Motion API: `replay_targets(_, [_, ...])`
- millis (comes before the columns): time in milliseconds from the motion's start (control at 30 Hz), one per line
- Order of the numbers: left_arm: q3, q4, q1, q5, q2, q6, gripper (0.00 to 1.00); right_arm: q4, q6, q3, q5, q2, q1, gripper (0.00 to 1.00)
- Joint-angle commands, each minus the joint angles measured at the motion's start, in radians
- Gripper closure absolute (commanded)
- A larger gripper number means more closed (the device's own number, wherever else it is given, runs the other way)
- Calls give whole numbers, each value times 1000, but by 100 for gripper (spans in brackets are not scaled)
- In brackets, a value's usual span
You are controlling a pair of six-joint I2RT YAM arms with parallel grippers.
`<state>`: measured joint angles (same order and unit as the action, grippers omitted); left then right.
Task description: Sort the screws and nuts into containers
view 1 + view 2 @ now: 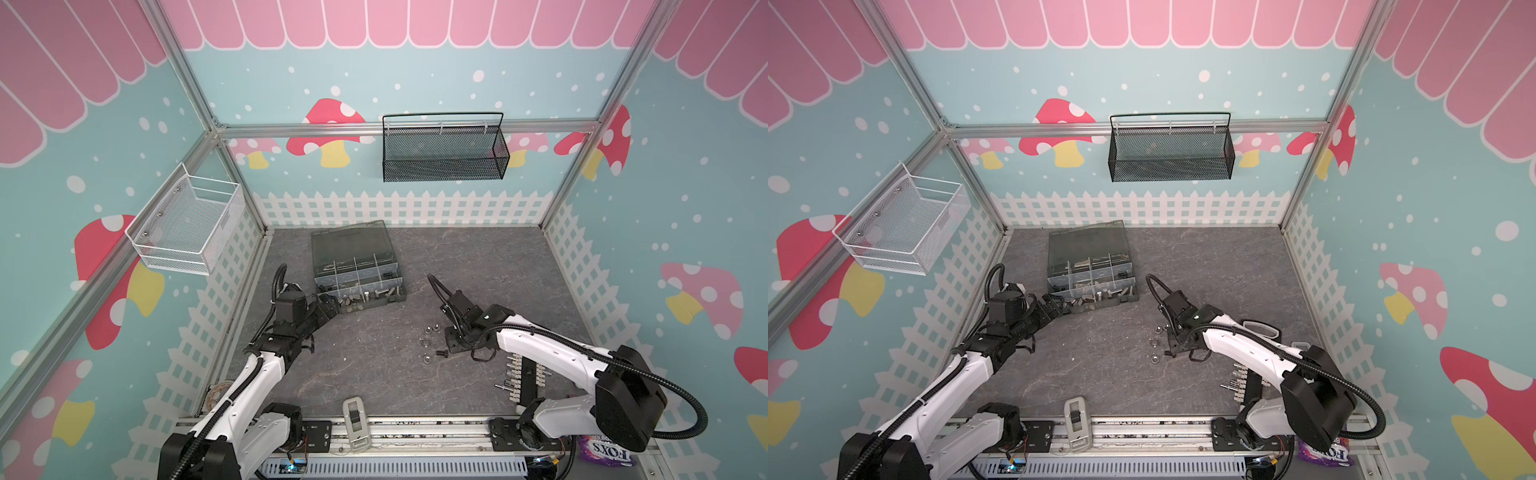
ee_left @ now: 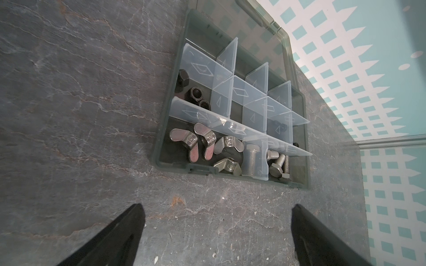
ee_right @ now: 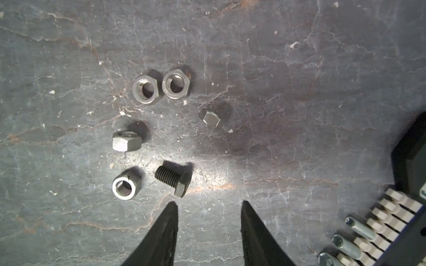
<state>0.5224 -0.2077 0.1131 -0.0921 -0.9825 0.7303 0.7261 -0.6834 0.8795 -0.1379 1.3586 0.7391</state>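
Hazard: your right gripper (image 3: 209,203), jaws apart and empty, sits off-centre; closing could flick the black screw (image 3: 174,179).

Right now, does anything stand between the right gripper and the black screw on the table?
Nothing visible does. The right gripper is open and empty, and the black screw lies on bare table just ahead of it, to one side of the gap. The nearest silver nut lies beside the screw, apart from it.

Probably a robot lab cell, aluminium frame (image 1: 552,124), mushroom-print walls (image 1: 415,75), arms (image 1: 266,370) mounted on a rail (image 1: 415,434)
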Motion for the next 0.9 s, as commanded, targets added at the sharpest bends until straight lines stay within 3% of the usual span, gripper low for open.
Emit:
replay_targets(0, [1, 2, -4, -8, 16, 19, 0, 21, -39, -28, 23, -1, 24, 53])
replay_targets(367, [-3, 7, -5, -2, 13, 21, 0, -2, -27, -10, 21, 114, 89, 53])
replay_targets(867, [-5, 23, -5, -1, -11, 20, 0, -31, -29, 29, -35, 246, 92, 52])
